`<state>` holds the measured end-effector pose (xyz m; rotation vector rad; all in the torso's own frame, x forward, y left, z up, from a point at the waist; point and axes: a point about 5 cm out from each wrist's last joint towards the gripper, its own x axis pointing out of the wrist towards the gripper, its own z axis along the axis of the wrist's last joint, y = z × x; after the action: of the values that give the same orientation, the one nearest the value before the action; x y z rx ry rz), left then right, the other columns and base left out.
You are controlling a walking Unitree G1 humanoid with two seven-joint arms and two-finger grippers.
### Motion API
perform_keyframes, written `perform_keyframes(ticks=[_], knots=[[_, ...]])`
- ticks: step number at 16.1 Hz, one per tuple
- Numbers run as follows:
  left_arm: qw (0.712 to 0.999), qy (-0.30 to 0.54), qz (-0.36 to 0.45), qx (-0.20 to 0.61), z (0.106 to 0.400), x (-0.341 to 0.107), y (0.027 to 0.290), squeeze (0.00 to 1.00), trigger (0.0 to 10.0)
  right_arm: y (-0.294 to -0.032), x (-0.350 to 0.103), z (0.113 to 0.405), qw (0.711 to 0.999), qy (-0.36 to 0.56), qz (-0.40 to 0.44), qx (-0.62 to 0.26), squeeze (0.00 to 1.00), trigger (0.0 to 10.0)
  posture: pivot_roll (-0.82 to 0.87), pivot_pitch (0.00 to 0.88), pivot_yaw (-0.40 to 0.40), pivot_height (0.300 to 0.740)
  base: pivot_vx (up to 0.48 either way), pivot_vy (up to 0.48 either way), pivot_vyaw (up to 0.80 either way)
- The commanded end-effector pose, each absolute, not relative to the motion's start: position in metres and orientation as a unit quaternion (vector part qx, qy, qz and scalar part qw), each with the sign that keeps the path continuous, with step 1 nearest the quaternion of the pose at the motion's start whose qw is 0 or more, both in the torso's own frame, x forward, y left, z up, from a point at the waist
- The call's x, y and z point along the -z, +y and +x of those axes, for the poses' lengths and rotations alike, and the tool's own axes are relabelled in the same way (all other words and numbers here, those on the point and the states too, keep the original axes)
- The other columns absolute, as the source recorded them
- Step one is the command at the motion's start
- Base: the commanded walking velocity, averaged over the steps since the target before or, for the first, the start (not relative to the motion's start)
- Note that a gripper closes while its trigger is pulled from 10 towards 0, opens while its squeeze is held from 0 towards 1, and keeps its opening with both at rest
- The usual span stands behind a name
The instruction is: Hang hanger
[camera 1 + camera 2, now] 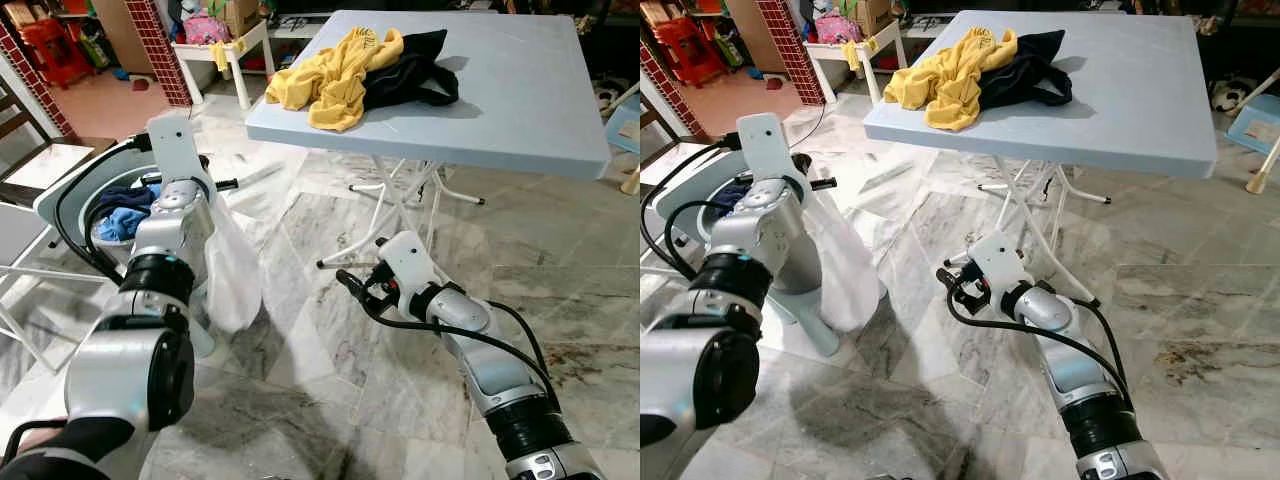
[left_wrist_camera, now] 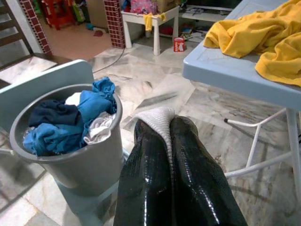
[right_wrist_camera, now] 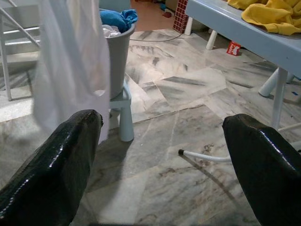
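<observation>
My left gripper (image 2: pixel 170 141) is shut on the top edge of a white garment (image 1: pixel 232 275), which hangs down from it beside a grey laundry bucket (image 2: pixel 94 165). The bucket holds blue, navy and white clothes. My right gripper (image 1: pixel 360 262) is open and empty, held low over the marble floor near the table's legs and pointing toward the hanging garment (image 3: pixel 70 70). A yellow garment (image 1: pixel 335 70) and a black garment (image 1: pixel 415 65) lie bunched on the light blue table (image 1: pixel 500 90). I see no hanger.
The table's white folding legs (image 1: pixel 390 215) stand just behind my right gripper. The bucket sits on a pale blue stool (image 1: pixel 805 300). A small white side table (image 1: pixel 215 55), a brick pillar (image 1: pixel 160 50) and a red stool (image 1: pixel 55 45) are at the back left.
</observation>
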<state>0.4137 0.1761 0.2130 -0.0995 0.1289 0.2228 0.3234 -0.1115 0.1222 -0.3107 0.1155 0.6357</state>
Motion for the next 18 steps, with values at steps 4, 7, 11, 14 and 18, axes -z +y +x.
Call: perform_keyframes(ticks=[4, 7, 11, 14, 18], knots=[[0.993, 0.057, -0.100, 0.025, 0.417, -0.221, 0.158, 0.00, 10.0, -0.110, -0.123, 0.325, 0.941, 0.056, -0.149, -0.299, 0.00, 10.0, -0.08, 0.072, 0.132, 0.740, 0.000, 0.000, 0.00], [0.961, 0.057, -0.034, 0.270, 0.407, -0.225, 0.135, 0.00, 10.0, -0.115, -0.122, 0.325, 0.945, 0.059, -0.148, -0.286, 0.00, 10.0, -0.08, 0.075, 0.137, 0.740, 0.000, 0.000, 0.00], [0.901, 0.009, 0.154, 0.405, 0.392, -0.241, 0.149, 0.00, 10.0, -0.125, -0.120, 0.328, 0.959, 0.065, -0.141, -0.238, 0.00, 10.0, -0.06, 0.083, 0.144, 0.740, 0.000, 0.000, 0.00], [0.855, -0.034, 0.301, 0.421, 0.383, -0.258, 0.164, 0.00, 10.0, -0.132, -0.127, 0.332, 0.977, 0.066, -0.103, -0.177, 0.00, 10.0, -0.03, 0.095, 0.143, 0.740, 0.000, 0.000, 0.00], [0.874, -0.138, 0.319, 0.340, 0.393, -0.312, 0.169, 0.00, 10.0, -0.141, -0.133, 0.345, 0.987, 0.096, -0.033, -0.128, 0.00, 10.0, -0.01, 0.090, 0.155, 0.740, 0.000, 0.000, 0.00]])
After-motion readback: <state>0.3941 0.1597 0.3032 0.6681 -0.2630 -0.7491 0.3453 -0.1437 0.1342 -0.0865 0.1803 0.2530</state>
